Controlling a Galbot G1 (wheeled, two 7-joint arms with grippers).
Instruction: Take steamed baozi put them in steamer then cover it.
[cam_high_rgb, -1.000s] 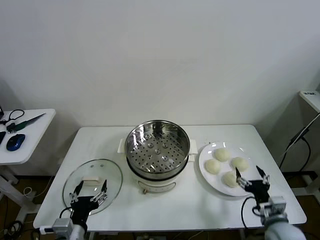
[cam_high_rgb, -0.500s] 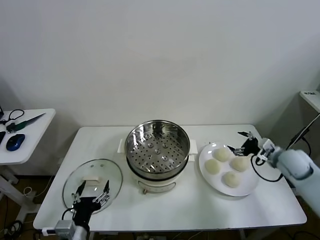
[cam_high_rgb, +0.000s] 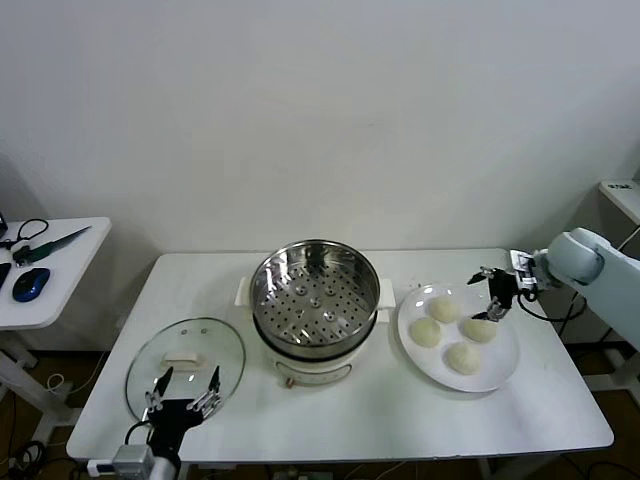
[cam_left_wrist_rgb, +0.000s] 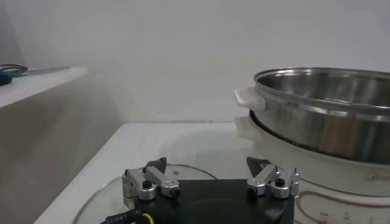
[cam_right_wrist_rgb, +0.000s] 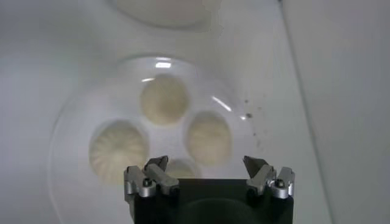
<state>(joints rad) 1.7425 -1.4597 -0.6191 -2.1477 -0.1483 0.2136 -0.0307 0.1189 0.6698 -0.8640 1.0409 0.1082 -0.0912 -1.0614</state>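
swinging up and over the plate (cam_high_rgb: 497, 372), right gripper (cam_high_rgb: 493, 296) hangs spread above the baozi (cam_high_rgb: 478, 328), should drop straight, pinch gently; left gripper (cam_high_rgb: 182, 392) spread, idles by the cover (cam_high_rgb: 186, 365).

Cream-white baozi (cam_high_rgb: 445, 309) on white plate (cam_high_rgb: 497, 367); shiny steel steamer (cam_high_rgb: 315, 290), perforated bottom, white base; white table (cam_high_rgb: 380, 420); black hands.
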